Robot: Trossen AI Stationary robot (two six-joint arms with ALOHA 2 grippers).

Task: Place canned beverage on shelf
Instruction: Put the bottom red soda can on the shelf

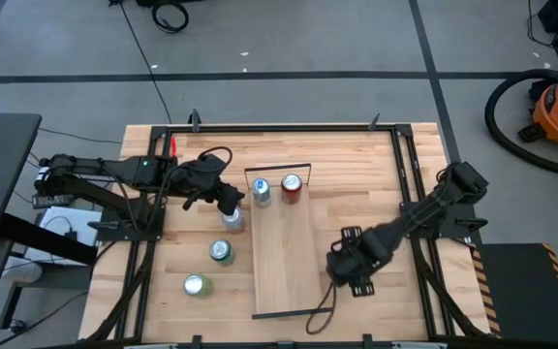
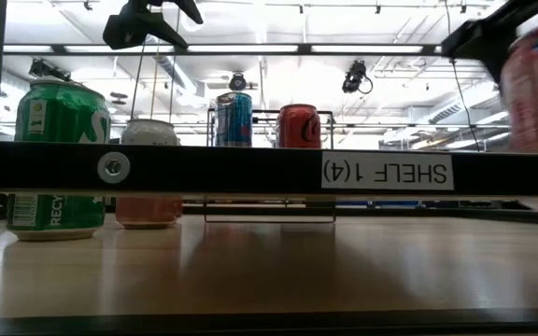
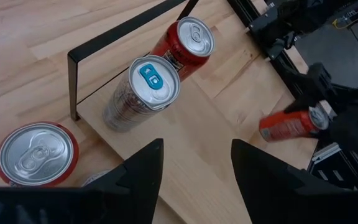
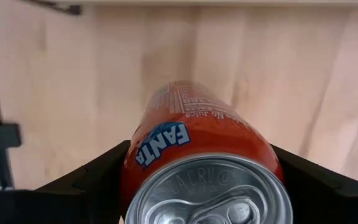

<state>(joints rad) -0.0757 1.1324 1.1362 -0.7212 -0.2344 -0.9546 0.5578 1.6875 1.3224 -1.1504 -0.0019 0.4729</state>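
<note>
Orange Fanta can (image 4: 204, 168) pinched in right end effector (image 4: 204, 186), shelf (image 1: 284, 262) just beside. Left end effector (image 3: 194, 168) spread, beside shelf's far end.

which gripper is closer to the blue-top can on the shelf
Left. The left gripper hovers open right beside the blue-top can, just off the shelf edge. The right gripper, shut on an orange can, is farther off, past the shelf's other long side.
</note>
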